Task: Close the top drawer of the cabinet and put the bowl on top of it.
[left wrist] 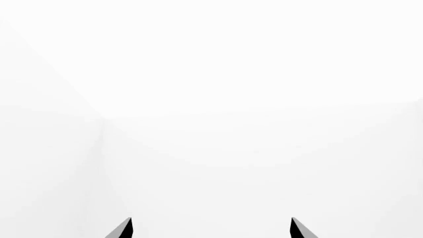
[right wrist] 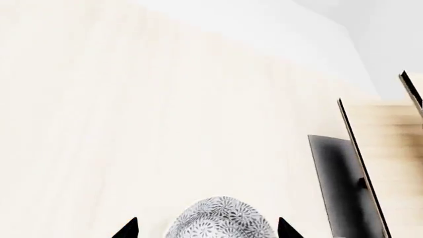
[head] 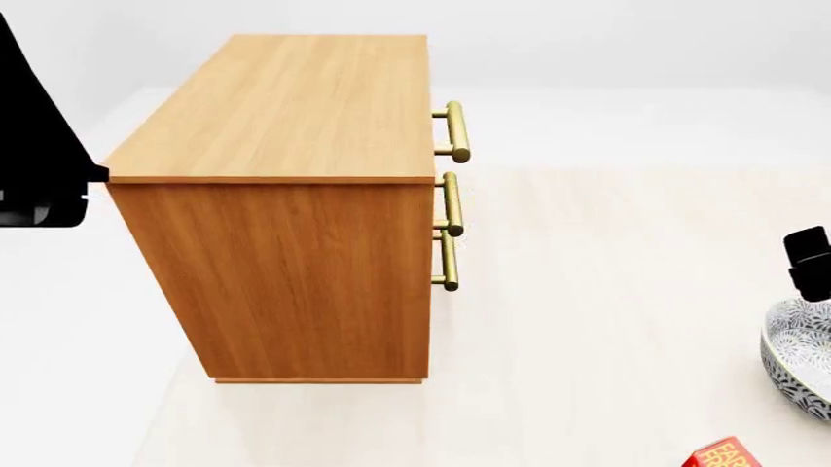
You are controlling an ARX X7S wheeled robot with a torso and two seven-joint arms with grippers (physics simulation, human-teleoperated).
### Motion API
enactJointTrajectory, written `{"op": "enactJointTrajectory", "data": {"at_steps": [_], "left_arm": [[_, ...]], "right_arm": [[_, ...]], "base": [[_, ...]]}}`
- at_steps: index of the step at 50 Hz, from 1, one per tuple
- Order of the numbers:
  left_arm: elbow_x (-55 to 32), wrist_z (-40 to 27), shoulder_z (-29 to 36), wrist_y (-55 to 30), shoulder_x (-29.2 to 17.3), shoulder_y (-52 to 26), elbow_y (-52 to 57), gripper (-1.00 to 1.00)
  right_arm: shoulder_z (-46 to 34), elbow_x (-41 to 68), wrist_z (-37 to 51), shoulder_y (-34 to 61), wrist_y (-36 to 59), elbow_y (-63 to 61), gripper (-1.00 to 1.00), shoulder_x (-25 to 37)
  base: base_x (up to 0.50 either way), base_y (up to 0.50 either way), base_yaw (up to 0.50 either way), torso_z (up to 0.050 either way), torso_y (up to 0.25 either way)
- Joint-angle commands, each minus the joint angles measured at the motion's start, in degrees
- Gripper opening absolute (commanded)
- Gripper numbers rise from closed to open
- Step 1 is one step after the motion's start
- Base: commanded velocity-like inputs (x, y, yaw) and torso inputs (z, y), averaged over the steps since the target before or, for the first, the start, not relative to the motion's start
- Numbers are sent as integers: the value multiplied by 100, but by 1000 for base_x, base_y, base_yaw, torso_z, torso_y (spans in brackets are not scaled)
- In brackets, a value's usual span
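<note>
On the pale wooden bench (head: 610,292) the boxy orange-brown wood-grain cabinet (head: 299,243) stands toward the left edge, its top drawer (head: 431,126) flush with the two below, brass bar handle (head: 454,131) facing right. At the right edge sits the round white bowl with dark blue leaf pattern (head: 799,355), a red box corner (head: 721,454) near the front edge — the right gripper (right wrist: 207,228) has its fingers spread above the bowl, not yet touching it. The left gripper (left wrist: 211,228) shows fingers wide apart, holding nothing.

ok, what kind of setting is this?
Likely a bare simulated test room, not a real home: blank white walls, a pale wood-look surface, one wooden cabinet, a patterned bowl.
</note>
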Motion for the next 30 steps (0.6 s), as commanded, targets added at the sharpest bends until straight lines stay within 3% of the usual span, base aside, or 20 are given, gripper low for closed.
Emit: {"op": "enactJointTrajectory", "data": {"at_steps": [1, 9, 30], "left_arm": [[0, 12, -15, -1, 7, 13, -15, 100], [-7, 10, -27, -3, -4, 26, -12, 100], [29, 43, -28, -15, 67, 60, -50, 100]], "right_arm": [[-87, 290, -66, -237, 288, 134, 100, 217], [-120, 467, -122, -455, 205, -46, 100, 421], [-171, 653, -98, -1070, -425, 208, 100, 131]], "base": [[0, 0, 0, 0, 0], [0, 0, 0, 0, 0], [0, 0, 0, 0, 0]]}}
